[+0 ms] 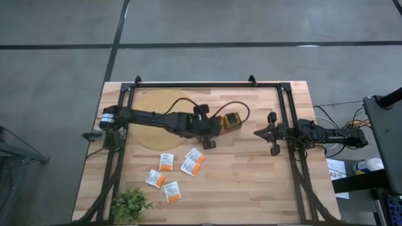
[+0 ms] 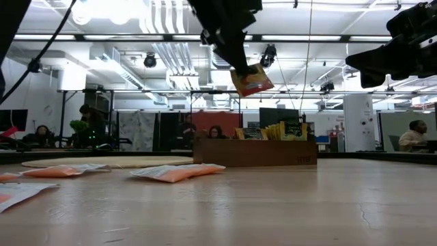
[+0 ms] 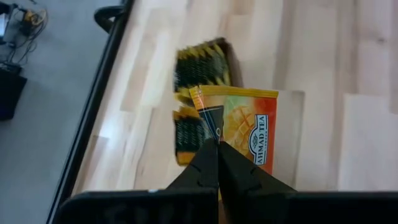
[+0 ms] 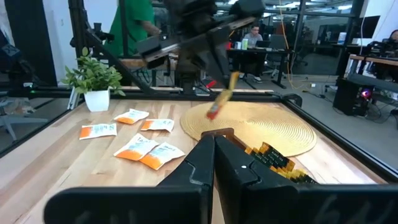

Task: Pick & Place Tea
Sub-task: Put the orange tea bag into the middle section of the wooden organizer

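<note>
Wooden tray (image 1: 231, 121) taken as landmark, sitting near the table's (image 1: 251, 182) middle toward the far edge. Far to the tray's left and nearer the front edge, a small leafy plant (image 1: 130, 203) stood at the table corner. Just left of the tray lay a round woven mat (image 1: 157, 116), with the left arm stretched across it. Between plant and tray, in front of the mat, five white-and-orange sachets (image 1: 166, 162) lay flat on the wood, loosely grouped, none touching the tray. Left gripper (image 3: 217, 144) hung above the tray's left end, fingers pressed together and pinching one orange-and-yellow sachet (image 3: 245, 127) by its edge; the sachet hung tilted in the air, clear of the tray, as the low view showed (image 2: 251, 79). Inside the tray, dark green and yellow sachets (image 3: 198, 65) stood upright in rows, filling part of the compartments. To the tray's right, well apart from it, the right gripper (image 1: 259, 132) waited over the table near the frame rail, fingers pressed together, holding nothing. People sat at desks in the room beyond
</note>
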`<state>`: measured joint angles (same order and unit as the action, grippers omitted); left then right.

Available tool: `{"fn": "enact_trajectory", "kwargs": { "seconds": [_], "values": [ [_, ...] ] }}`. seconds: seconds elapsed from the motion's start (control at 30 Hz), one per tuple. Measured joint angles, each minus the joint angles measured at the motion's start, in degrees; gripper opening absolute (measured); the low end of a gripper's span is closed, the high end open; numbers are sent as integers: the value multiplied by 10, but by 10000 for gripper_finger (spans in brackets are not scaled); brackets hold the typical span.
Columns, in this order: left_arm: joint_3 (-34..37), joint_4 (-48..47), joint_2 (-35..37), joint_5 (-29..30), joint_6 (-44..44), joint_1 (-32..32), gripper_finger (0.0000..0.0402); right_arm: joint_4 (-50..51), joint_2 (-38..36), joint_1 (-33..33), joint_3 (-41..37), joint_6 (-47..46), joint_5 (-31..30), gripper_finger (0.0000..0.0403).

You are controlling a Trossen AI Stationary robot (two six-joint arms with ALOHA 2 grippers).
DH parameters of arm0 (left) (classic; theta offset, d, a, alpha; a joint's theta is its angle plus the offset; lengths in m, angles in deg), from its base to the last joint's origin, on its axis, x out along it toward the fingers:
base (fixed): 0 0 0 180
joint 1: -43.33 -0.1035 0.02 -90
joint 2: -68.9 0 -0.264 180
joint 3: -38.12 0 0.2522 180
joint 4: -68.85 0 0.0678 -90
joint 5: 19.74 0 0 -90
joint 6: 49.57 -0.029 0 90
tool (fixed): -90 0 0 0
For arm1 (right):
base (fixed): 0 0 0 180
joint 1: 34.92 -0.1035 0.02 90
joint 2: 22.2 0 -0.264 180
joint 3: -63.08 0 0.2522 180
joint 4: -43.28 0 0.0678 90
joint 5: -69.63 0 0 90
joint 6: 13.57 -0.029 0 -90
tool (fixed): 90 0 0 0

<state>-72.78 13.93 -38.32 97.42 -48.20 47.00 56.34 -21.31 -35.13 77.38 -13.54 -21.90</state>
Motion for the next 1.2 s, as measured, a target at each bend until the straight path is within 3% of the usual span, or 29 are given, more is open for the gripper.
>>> {"fn": "enact_trajectory", "kwargs": {
  "seconds": [0.37,0.93,1.2],
  "values": [
    [9,66,-12,-5,7,-41,0,0,0,0,0,0,0,9],
    [9,41,-69,19,59,-56,0,0,0,0,0,0,0,8],
    [-65,7,-111,19,50,-66,0,0,0,0,0,0,0,9]
  ]
}}
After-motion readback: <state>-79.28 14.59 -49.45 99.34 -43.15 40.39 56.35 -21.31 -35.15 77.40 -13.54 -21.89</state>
